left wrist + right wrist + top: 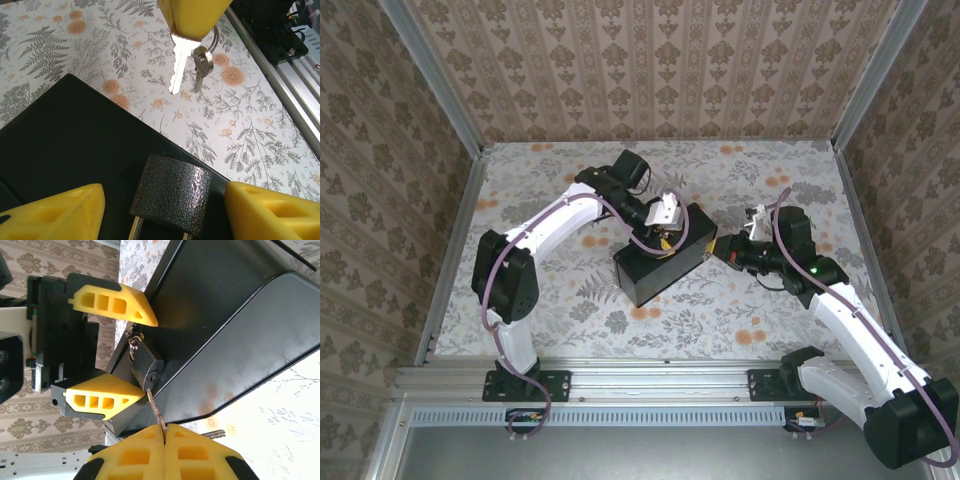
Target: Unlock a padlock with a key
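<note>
- The padlock (172,197) is a small dark textured block lying against the edge of the black box (75,140), its metal shackle legs pointing toward the left wrist camera.
- In the right wrist view its keyhole end faces the key (156,410).
- The key is a thin silver blade aimed at that end. The left wrist view shows a clear gap between its tip and the padlock.
- A second key (202,62) hangs beside it on a ring (215,37).
- The right gripper (164,432) has its jaws pressed together on the key's head.
- The left gripper (147,357) has its jaws wide, one yellow finger on each side of the padlock, with gaps showing in its own view.
- The box sits mid-counter (750,330), with the floral surface around it.
</note>
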Robot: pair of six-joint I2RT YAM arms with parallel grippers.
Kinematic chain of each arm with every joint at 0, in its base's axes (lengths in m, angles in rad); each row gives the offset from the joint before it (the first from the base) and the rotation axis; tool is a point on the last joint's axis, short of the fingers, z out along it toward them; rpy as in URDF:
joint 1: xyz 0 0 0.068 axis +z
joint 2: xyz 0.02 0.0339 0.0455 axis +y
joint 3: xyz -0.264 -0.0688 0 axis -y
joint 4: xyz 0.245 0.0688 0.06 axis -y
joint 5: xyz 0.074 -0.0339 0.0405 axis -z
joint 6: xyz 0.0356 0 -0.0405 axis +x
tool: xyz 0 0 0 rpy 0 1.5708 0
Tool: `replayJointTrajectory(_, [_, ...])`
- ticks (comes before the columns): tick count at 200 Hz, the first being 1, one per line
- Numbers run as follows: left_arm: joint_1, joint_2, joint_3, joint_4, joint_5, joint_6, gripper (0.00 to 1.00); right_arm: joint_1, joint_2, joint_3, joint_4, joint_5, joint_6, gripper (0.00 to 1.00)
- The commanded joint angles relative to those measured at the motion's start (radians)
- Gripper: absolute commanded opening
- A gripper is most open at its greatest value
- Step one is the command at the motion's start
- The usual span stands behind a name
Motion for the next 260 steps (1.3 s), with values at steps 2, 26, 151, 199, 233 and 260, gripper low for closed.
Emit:
replayJointTrajectory(2, [-0.013, 0.005, 0.012, -0.020, 0.041, 0.025, 0.63, -0.010, -0.017, -0.003, -0.025, -0.011, -0.027, 0.00])
replayJointTrajectory(26, [-0.020, 0.024, 0.030, -0.049, 0.037, 0.034, 0.59, -0.016, -0.015, 0.000, -0.028, -0.016, -0.033, 0.00])
replayJointTrajectory(151, [-0.018, 0.015, -0.030, 0.022, 0.042, 0.009, 0.34, -0.009, -0.009, -0.059, 0.058, -0.059, 0.018, 0.00])
replayJointTrajectory(199, [0.025, -0.079, -0.126, 0.195, 0.173, -0.074, 0.33, 0.004, -0.007, -0.058, 0.124, -0.074, 0.022, 0.00])
replayJointTrajectory(233, [0.044, -0.105, -0.145, 0.227, 0.230, -0.095, 0.32, 0.009, 0.005, -0.035, 0.151, -0.106, 0.009, 0.00])
replayJointTrajectory(260, [0.048, -0.119, -0.162, 0.247, 0.249, -0.100, 0.31, 0.012, 0.024, -0.008, 0.150, -0.116, -0.005, 0.00])
